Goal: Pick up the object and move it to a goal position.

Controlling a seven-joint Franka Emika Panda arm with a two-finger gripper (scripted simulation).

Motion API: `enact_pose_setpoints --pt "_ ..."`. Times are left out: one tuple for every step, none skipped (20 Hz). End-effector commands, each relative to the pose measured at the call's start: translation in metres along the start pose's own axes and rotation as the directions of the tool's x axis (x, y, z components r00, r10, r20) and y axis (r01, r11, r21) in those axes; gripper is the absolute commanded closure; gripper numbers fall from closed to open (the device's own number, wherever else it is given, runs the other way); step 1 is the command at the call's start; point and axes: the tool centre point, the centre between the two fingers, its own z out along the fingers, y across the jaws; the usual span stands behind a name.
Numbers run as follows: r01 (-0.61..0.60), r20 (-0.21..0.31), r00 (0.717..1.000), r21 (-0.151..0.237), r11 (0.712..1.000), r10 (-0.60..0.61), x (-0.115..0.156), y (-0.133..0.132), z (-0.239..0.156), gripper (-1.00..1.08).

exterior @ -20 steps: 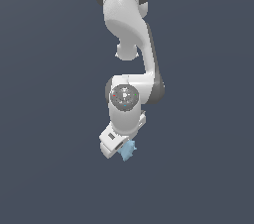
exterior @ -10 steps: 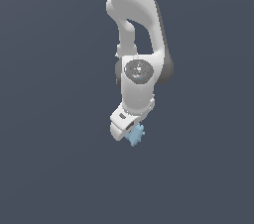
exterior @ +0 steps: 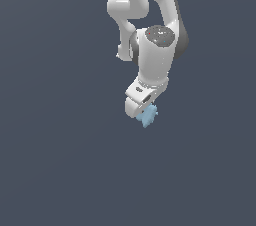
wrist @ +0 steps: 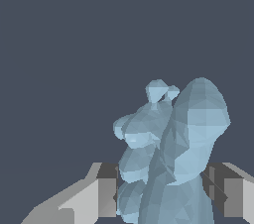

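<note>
The object is a small pale sky-blue lump with jagged edges, hanging under the white arm's hand in the exterior view. My gripper is shut on it. In the wrist view the object fills the space between the two fingers, which press on its sides. It is held up off the ground, with only dark grey background around it.
The white arm rises above the gripper toward the upper edge of the exterior view. Everything else in both views is plain dark grey.
The arm has swung toward the exterior view's right and lifted, carrying the object with it. The grip on the object has held.
</note>
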Motion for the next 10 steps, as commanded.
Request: enact_pose_setpoints --pt "0.000 0.000 1.000 -0.001 1.000 0.000 -0.003 -0.021 -0.016 1.08" --pt "0.000 0.001 1.000 0.000 1.000 0.000 -0.005 -0.029 -0.022 1.08" --pt "0.000 0.001 1.000 0.000 1.000 0.000 -0.006 -0.038 -0.028 1.08" --pt "0.000 0.002 1.000 0.000 1.000 0.000 -0.007 -0.046 -0.035 1.08" --pt "0.000 0.002 1.000 0.000 1.000 0.000 -0.008 -0.055 -0.041 1.08" --pt "0.000 0.002 1.000 0.000 1.000 0.000 -0.009 -0.063 -0.047 1.08" --pt "0.000 0.002 1.000 0.000 1.000 0.000 -0.010 -0.071 -0.054 1.08" --pt "0.000 0.003 1.000 0.001 1.000 0.000 -0.011 -0.079 -0.060 1.08" --pt "0.000 0.003 1.000 0.001 1.000 0.000 -0.012 -0.087 -0.066 1.08" --pt "0.000 0.003 1.000 0.001 1.000 0.000 -0.013 -0.094 -0.071 1.08"
